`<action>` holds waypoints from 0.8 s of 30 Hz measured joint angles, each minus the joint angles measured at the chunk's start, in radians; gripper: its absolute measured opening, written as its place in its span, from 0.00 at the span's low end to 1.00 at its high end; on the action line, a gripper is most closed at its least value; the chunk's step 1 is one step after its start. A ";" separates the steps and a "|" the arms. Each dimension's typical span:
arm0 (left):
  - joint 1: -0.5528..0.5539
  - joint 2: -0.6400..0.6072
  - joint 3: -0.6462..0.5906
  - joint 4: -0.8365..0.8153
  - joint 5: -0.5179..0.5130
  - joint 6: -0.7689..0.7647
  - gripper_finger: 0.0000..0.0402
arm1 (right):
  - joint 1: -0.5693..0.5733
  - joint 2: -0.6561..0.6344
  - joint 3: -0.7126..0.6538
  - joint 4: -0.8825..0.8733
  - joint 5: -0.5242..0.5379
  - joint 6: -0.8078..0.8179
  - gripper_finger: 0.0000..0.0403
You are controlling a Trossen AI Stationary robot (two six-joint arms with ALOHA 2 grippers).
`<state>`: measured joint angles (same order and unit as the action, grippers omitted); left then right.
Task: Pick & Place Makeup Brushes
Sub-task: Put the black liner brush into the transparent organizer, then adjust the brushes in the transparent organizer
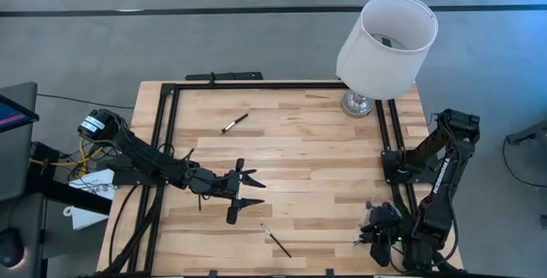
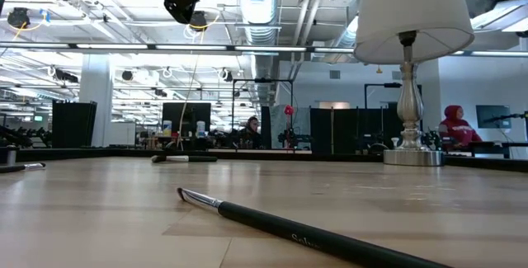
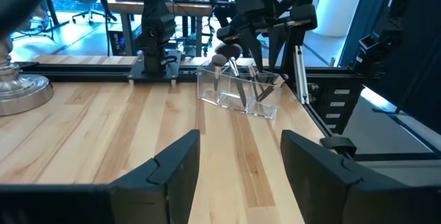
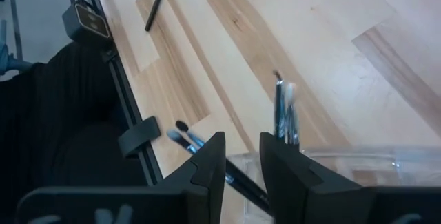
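High view: left end effector (image 1: 248, 190) hangs spread over mid-bench (image 1: 325, 154), ready to pick; right end effector (image 1: 373, 227), jaws parted, hovers above the clear holder (image 3: 241, 93), apparently dropping brushes; one brush (image 1: 276, 240) lies near that holder.

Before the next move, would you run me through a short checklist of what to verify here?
1. left gripper open, empty: ok.
2. Near brush lying free on the table: ok.
3. Far brush unobstructed: ok.
4. Clear holder upright, with room for more: ok.
5. right gripper over the holder, clear of the brushes in it: cannot tell.
6. Lamp off the left arm's path: ok.
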<state>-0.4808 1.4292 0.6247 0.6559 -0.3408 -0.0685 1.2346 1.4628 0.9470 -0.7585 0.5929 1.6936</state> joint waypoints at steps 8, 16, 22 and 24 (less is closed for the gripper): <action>0.003 0.000 0.000 -0.006 -0.030 0.003 0.50 | 0.000 0.051 -0.002 0.004 -0.024 0.016 0.20; 0.011 0.000 0.000 -0.013 -0.053 0.003 0.50 | 0.019 0.048 0.055 -0.036 0.006 0.026 0.18; 0.006 0.000 0.000 -0.029 -0.053 0.001 0.50 | -0.001 0.089 0.042 -0.016 -0.141 0.057 0.11; 0.005 0.000 0.000 -0.032 -0.052 0.000 0.50 | -0.007 0.103 0.042 -0.015 -0.195 0.057 0.09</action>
<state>-0.4759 1.4296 0.6247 0.6240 -0.3931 -0.0685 1.2278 1.5660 0.9894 -0.7737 0.3975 1.7504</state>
